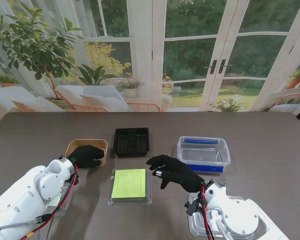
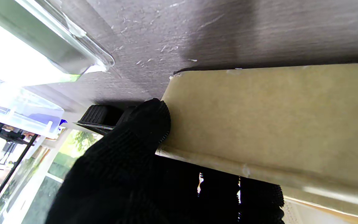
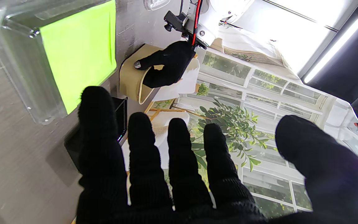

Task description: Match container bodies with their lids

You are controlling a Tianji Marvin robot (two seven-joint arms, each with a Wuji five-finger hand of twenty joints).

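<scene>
Now my left hand (image 1: 85,156) grips the tan bowl (image 1: 101,145); my right hand (image 1: 176,172) hovers, fingers spread, holding nothing.

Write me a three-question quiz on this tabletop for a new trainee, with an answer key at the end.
1. True or false: the left hand grips the kraft paper bowl at its rim.
2. Which container sits between the kraft paper bowl and the clear box with blue clips? A) black tray B) clear box with green sheet C) a red cup
3. Fill in: the right hand hovers with fingers spread, holding ____.

Key
1. True: its fingers wrap over the bowl's rim, thumb on the outer wall.
2. A.
3. Nothing: it is open, to the right of the clear box with green sheet.
</scene>
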